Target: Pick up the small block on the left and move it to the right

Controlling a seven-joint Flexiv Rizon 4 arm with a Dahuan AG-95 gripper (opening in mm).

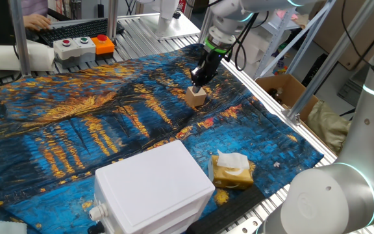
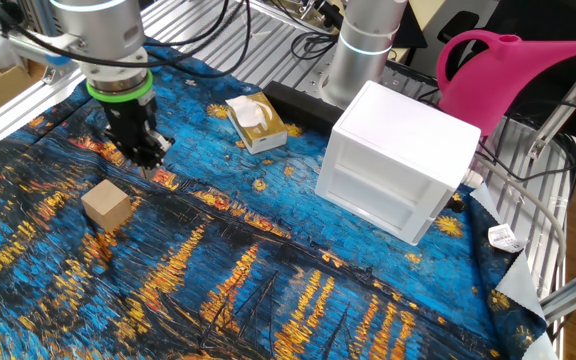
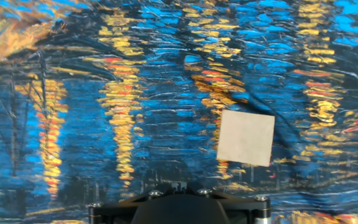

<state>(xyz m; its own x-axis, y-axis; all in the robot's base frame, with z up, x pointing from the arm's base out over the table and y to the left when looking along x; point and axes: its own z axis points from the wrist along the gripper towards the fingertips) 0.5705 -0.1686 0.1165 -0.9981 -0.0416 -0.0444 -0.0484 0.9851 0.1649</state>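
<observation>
The small block (image 1: 197,96) is a plain light-tan cube lying on the blue and orange painted cloth (image 1: 76,130). It also shows in the other fixed view (image 2: 106,205) and in the hand view (image 3: 246,137), right of centre. My gripper (image 1: 197,79) hangs well above the cloth, close beside the block and not touching it. In the other fixed view the gripper (image 2: 148,163) is a short way behind and right of the block. Its fingers look drawn together to a narrow tip and hold nothing. The hand view shows only the hand's dark body (image 3: 179,210) at the bottom edge.
A large white plastic box (image 1: 151,188) stands at the cloth's near edge. A yellow-brown packet with white tissue (image 1: 231,170) lies beside it. A button box (image 1: 83,45) is at the back left, a cardboard box (image 1: 284,88) off the table's right side, and a pink watering can (image 2: 513,70) behind the white box.
</observation>
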